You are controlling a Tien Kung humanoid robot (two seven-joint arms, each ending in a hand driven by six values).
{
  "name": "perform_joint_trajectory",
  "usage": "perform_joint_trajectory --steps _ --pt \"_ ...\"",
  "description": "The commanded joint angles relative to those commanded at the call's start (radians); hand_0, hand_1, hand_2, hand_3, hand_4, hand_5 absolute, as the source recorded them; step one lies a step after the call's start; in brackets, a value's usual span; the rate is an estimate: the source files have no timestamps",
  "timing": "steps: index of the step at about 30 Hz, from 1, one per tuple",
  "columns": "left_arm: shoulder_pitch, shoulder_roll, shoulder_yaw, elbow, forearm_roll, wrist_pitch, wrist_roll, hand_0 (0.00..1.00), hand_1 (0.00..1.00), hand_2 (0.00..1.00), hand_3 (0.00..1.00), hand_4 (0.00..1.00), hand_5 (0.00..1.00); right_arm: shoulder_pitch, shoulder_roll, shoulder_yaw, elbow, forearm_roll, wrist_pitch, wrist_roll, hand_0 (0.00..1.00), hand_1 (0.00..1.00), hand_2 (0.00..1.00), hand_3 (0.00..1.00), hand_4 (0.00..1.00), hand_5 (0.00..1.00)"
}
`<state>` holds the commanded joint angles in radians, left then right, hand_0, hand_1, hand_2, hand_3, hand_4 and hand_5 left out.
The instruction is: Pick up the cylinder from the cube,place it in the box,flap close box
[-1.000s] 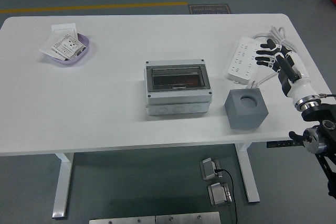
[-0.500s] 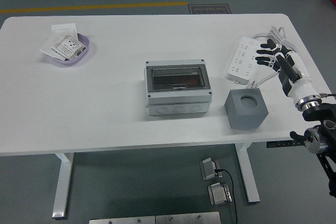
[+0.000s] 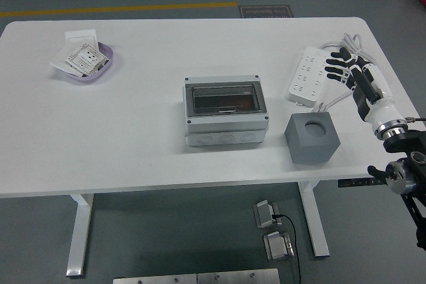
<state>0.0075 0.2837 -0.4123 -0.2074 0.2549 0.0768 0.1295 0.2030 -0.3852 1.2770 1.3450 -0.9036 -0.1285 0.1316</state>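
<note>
1. Only one robot hand (image 3: 347,71) is seen, the right one, which comes in from the lower right on a black arm (image 3: 399,157).
2. The hand is held over the right end of the white table (image 3: 133,138), with its dark fingers (image 3: 335,63) spread and pointing to the left.
3. Nothing is held in the hand; the fingers are loose and open.
4. The fingertips are placed over the right edge of a white power strip (image 3: 307,74); whether they touch it or only hang above it cannot be told from this view.
5. A grey cube (image 3: 312,138) is set near the front edge of the table, below the hand and apart from it.
6. A round hole is seen in the top of the cube, and no cylinder is seen standing out of it.
7. A grey box (image 3: 225,110) is placed in the middle of the table, just left of the cube, with a small gap between them.
8. The dark clear flap of the box is lying flat over the top, so the box is closed.
9. A shape is dimly seen through the flap, but it cannot be named for sure.
10. At the far left a purple bowl (image 3: 85,63) with small paper packets is found, well apart from the hand.
</note>
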Motion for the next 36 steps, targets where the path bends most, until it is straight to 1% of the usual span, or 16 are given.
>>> perform_joint_trajectory --steps 3,6,11,18,19,21,24,25,30,31,34,36 --pt "0.017 -0.005 0.005 0.005 -0.004 -0.002 0.003 0.635 0.654 0.610 0.637 0.634 0.172 0.000 0.001 0.000 0.001 0.000 0.002 0.001 0.747 0.684 0.693 0.648 0.899 0.709" --pt "0.021 -0.006 -0.010 0.006 0.007 -0.002 0.004 0.635 0.654 0.610 0.637 0.634 0.172 -0.002 0.001 -0.001 0.002 0.003 0.002 0.005 0.747 0.684 0.693 0.648 0.899 0.709" --pt "0.012 -0.006 -0.042 0.002 0.029 0.000 0.001 0.634 0.654 0.609 0.635 0.635 0.173 -0.001 0.004 -0.005 0.002 0.011 -0.008 0.016 0.746 0.683 0.693 0.650 0.899 0.712" --pt "-0.006 -0.008 -0.050 0.000 0.030 0.001 0.000 0.634 0.654 0.609 0.637 0.635 0.174 0.003 0.010 -0.009 0.006 0.053 -0.027 0.023 0.742 0.685 0.693 0.649 0.899 0.714" --pt "-0.009 -0.007 -0.053 0.000 0.031 0.002 -0.001 0.634 0.654 0.610 0.637 0.637 0.175 0.003 0.011 -0.009 0.007 0.059 -0.027 0.022 0.735 0.661 0.681 0.653 0.899 0.709" --pt "-0.014 -0.006 -0.056 -0.001 0.032 0.002 -0.001 0.634 0.654 0.610 0.637 0.637 0.175 0.002 0.013 -0.009 0.009 0.076 -0.026 0.019 0.735 0.661 0.681 0.653 0.899 0.709" --pt "-0.020 -0.003 -0.062 -0.003 0.034 0.004 -0.001 0.634 0.654 0.610 0.637 0.637 0.175 0.000 0.017 -0.009 0.014 0.131 -0.006 0.004 0.735 0.661 0.681 0.653 0.899 0.709" --pt "-0.022 -0.003 -0.063 -0.003 0.035 0.004 -0.002 0.633 0.654 0.610 0.634 0.637 0.178 0.000 0.018 -0.009 0.016 0.153 0.007 -0.002 0.684 0.623 0.642 0.647 0.876 0.664" --pt "-0.028 -0.002 -0.062 -0.005 0.032 0.004 -0.002 0.633 0.654 0.610 0.634 0.637 0.178 -0.004 0.022 -0.003 0.029 0.261 0.069 -0.027 0.684 0.623 0.642 0.647 0.876 0.664" --pt "-0.029 -0.002 -0.062 -0.005 0.031 0.003 -0.002 0.633 0.654 0.610 0.634 0.637 0.177 -0.005 0.022 -0.001 0.032 0.280 0.080 -0.031 0.700 0.639 0.670 0.657 0.806 0.545" --pt "-0.030 -0.002 -0.061 -0.006 0.029 0.003 -0.003 0.633 0.654 0.610 0.634 0.637 0.177 -0.007 0.022 0.007 0.042 0.340 0.111 -0.038 0.700 0.639 0.670 0.657 0.806 0.545" --pt "-0.031 -0.001 -0.058 -0.006 0.026 0.002 -0.003 0.633 0.654 0.610 0.634 0.637 0.177 -0.008 0.021 0.012 0.046 0.351 0.120 -0.040 0.700 0.639 0.670 0.657 0.806 0.545"
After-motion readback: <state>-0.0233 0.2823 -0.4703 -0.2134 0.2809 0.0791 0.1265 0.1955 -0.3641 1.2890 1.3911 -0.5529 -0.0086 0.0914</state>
